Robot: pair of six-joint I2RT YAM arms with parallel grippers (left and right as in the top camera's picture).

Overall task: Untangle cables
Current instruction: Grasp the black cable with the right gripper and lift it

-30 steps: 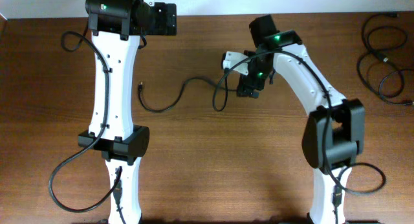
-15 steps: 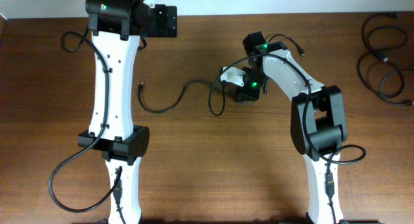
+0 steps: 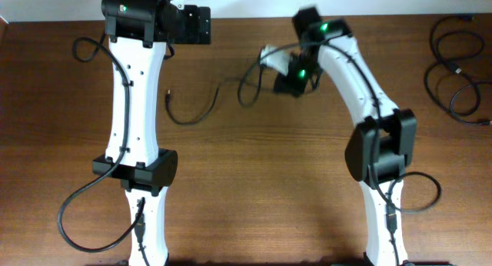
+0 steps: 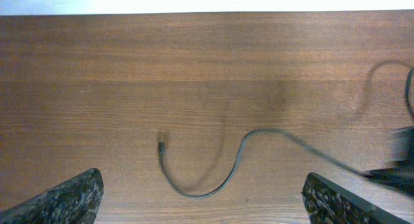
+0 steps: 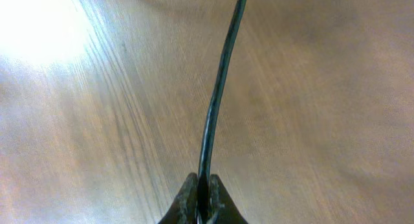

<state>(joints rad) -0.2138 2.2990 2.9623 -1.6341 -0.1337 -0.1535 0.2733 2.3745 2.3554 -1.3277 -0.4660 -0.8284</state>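
Right gripper (image 5: 202, 199) pinches black cable (image 3: 201, 112) near far edge of table (image 3: 254, 189). Cable plug (image 4: 161, 145) lies beside left arm. Left gripper (image 4: 204, 197) spread wide, holding nothing. Cable coils (image 3: 457, 66) at right edge, well apart.

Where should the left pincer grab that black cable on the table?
Grip the black cable just behind its little plug, coming straight down from above. That short stretch lies flat, fairly straight, and clear of other loops.
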